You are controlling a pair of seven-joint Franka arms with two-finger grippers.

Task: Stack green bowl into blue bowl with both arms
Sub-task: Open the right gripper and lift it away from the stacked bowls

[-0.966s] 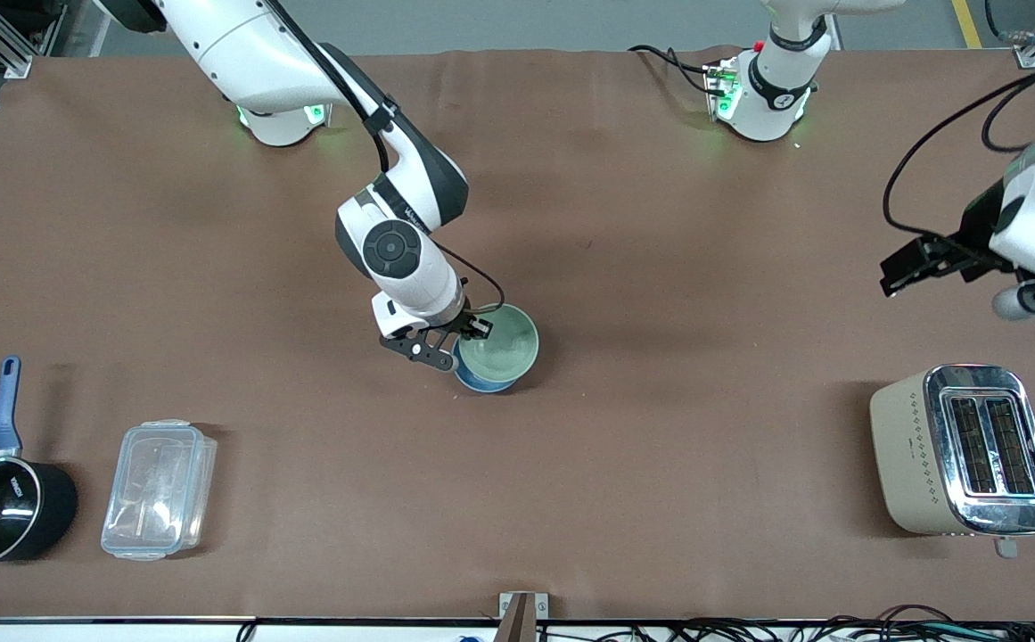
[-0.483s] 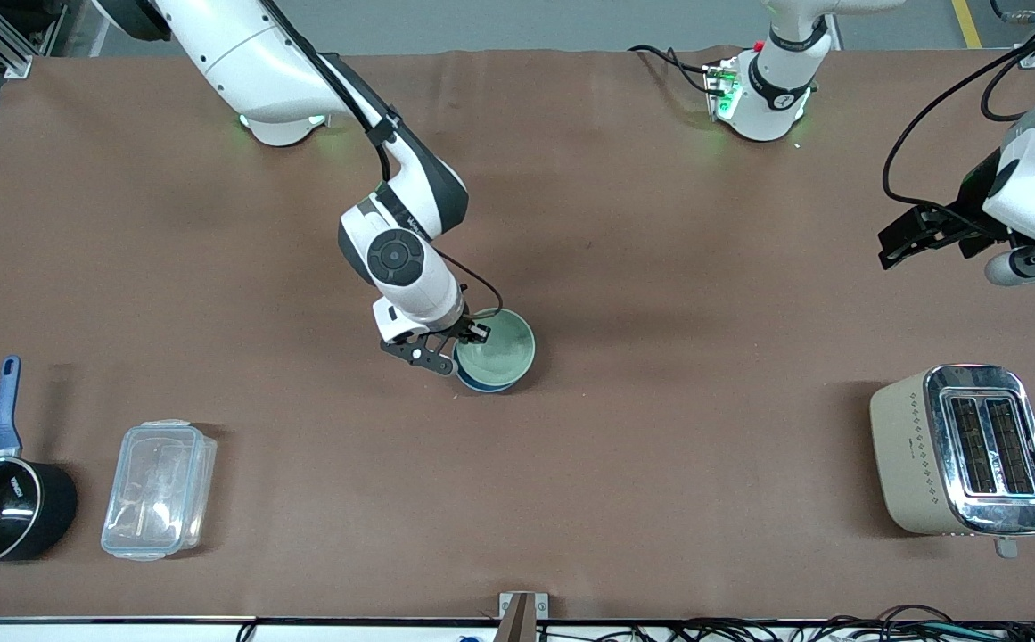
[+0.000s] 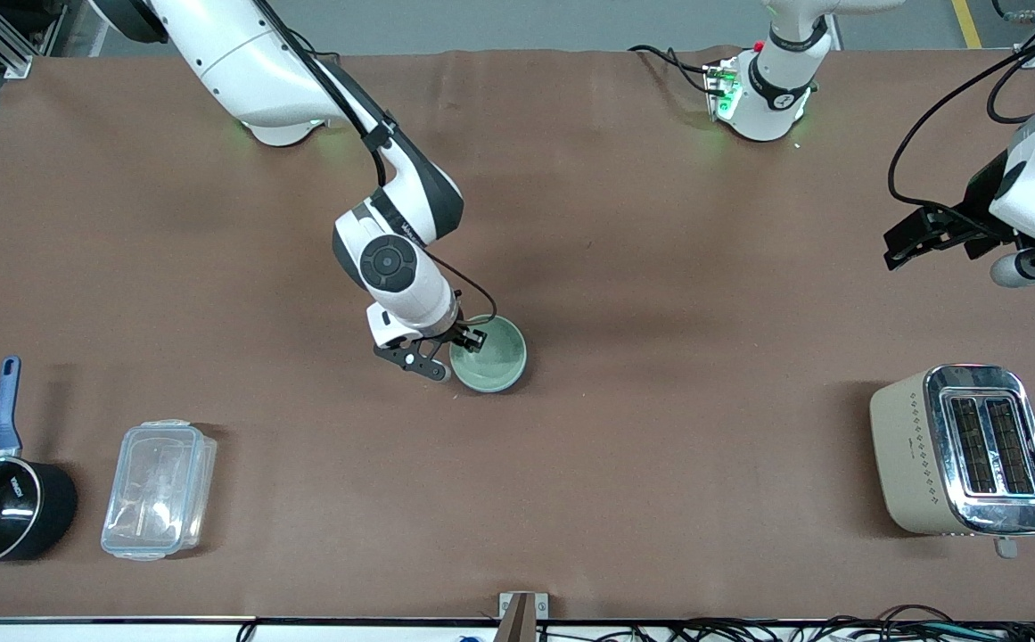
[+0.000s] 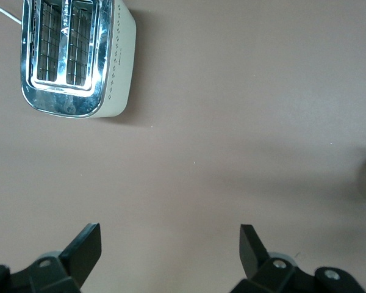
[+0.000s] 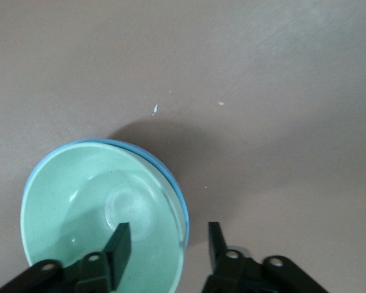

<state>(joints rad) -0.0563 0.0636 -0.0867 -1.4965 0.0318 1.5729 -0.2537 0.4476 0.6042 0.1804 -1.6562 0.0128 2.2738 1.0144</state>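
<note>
The pale green bowl [image 3: 490, 357] sits nested in the blue bowl on the table's middle. In the right wrist view the green bowl [image 5: 91, 201] fills the blue bowl, which shows only as a thin rim [image 5: 182, 204] around it. My right gripper [image 3: 456, 349] is low at the bowls' rim on the side toward the right arm's end. It is open [image 5: 168, 244], with one finger inside the green bowl and the other outside the rim, not pressing. My left gripper [image 3: 905, 242] is open [image 4: 168, 247] and empty, up in the air over the left arm's end of the table.
A cream and chrome toaster [image 3: 963, 450] stands near the front camera at the left arm's end and also shows in the left wrist view [image 4: 79, 58]. A clear plastic box [image 3: 159, 489] and a black pot with a blue handle [image 3: 0, 508] lie at the right arm's end.
The green bowl has gone down into the blue bowl, whose outside no longer shows in the front view. My right gripper lowered with it. My left gripper shifted slightly.
</note>
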